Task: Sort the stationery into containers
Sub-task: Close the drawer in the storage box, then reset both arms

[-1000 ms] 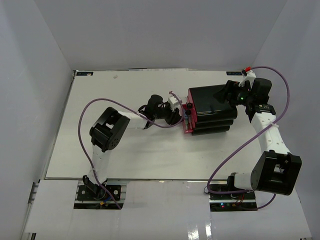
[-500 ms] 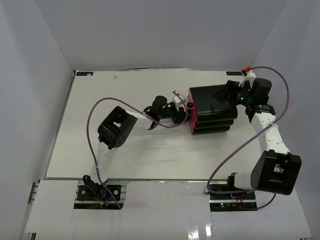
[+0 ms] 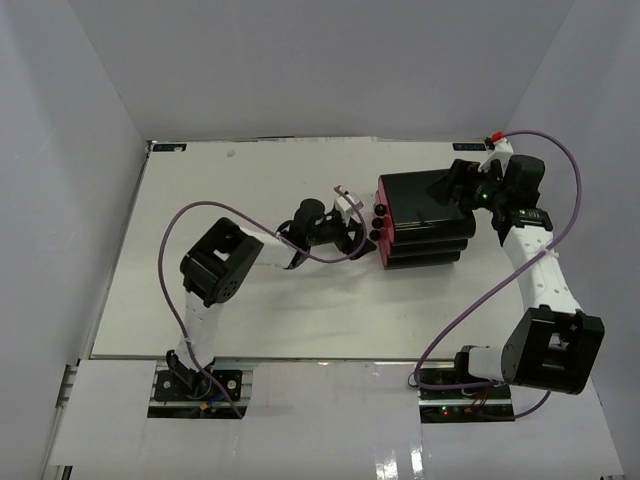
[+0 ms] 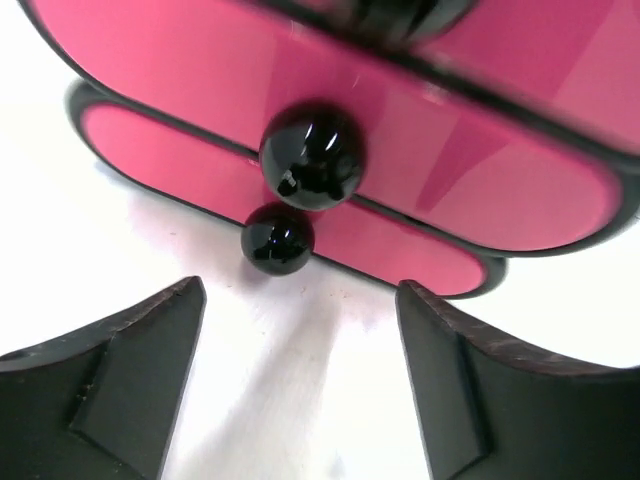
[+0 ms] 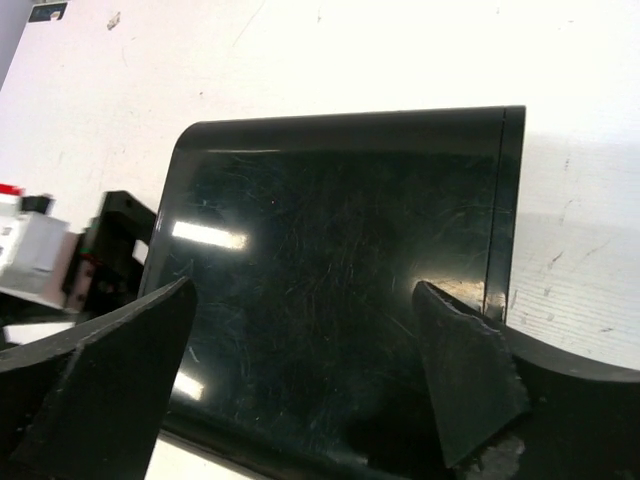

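Note:
The containers are magenta-pink drawers [image 4: 470, 130] [image 3: 385, 236] with round black knobs [image 4: 311, 155], all pushed flush into a black cabinet [image 3: 428, 215] [image 5: 340, 260]. My left gripper [image 4: 300, 295] [image 3: 355, 232] stands open just in front of the knobs, touching neither, with bare table between its fingers. My right gripper [image 5: 305, 292] [image 3: 452, 186] is open over the cabinet's glossy top at its far end, holding nothing. No stationery shows in any view.
The cabinet stands right of the white table's [image 3: 240, 300] middle. White walls enclose the table on three sides. Purple cables loop from both arms; the left one [image 3: 200, 210] hangs over the table surface.
A drawer that stuck out a second ago has been pushed in. My left gripper has since opened and drawn back a little to the left. The right arm has held its place.

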`<state>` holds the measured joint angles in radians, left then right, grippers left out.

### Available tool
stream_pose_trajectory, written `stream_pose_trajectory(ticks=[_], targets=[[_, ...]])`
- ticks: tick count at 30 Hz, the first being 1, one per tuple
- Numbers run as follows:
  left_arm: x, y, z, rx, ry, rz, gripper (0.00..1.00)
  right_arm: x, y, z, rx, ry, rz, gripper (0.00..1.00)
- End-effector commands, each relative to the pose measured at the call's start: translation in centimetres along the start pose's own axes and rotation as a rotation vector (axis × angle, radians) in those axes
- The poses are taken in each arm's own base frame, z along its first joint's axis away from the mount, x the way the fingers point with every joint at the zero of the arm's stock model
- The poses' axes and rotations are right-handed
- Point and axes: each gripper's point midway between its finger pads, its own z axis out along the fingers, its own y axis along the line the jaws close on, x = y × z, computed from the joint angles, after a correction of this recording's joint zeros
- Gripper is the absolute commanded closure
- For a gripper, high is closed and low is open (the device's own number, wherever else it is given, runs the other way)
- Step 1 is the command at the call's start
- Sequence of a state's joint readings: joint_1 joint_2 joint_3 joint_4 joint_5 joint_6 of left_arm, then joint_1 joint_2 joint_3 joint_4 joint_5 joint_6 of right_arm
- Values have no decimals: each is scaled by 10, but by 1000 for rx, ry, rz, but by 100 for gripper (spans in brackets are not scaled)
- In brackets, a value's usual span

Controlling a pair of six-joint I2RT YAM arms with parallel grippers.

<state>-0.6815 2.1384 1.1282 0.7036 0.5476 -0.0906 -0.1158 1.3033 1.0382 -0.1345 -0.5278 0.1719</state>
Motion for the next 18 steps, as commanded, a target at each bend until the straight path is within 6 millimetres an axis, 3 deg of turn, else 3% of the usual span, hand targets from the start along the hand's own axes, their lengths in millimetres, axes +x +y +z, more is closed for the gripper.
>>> stream_pose_trajectory(ticks=[1, 3, 6, 9, 10, 11, 13, 14, 15, 17, 18], targets=[[-85, -4, -29, -63, -143, 82, 7, -53, 19, -25, 9, -132, -114, 4], [-90, -2, -39, -93, -134, 71, 2, -71, 26, -40, 37, -194, -156, 2], [-114, -1, -73, -174, -169, 76, 2, -96, 35, -66, 91, -295, -204, 7], [-118, 5, -97, -238, -161, 30, 2, -110, 45, -91, 128, -371, -229, 10], [-117, 17, -111, -301, -158, -1, 2, -111, 47, -95, 138, -381, -226, 10], [-136, 15, -127, -330, -194, -11, 2, -116, 50, -106, 162, -414, -224, 10], [-133, 28, -154, -427, -169, -107, 2, -120, 56, -114, 179, -444, -219, 10], [-152, 33, -178, -520, -214, -116, 2, -123, 53, -118, 209, -465, -214, 10], [-146, 35, -191, -574, -180, -151, 2, -127, 59, -128, 218, -504, -209, 10], [-156, 48, -227, -722, -210, -180, 2, -135, 61, -141, 252, -585, -201, 10], [-167, 41, -250, -766, -228, -179, 2, -132, 64, -149, 255, -614, -213, 10]])
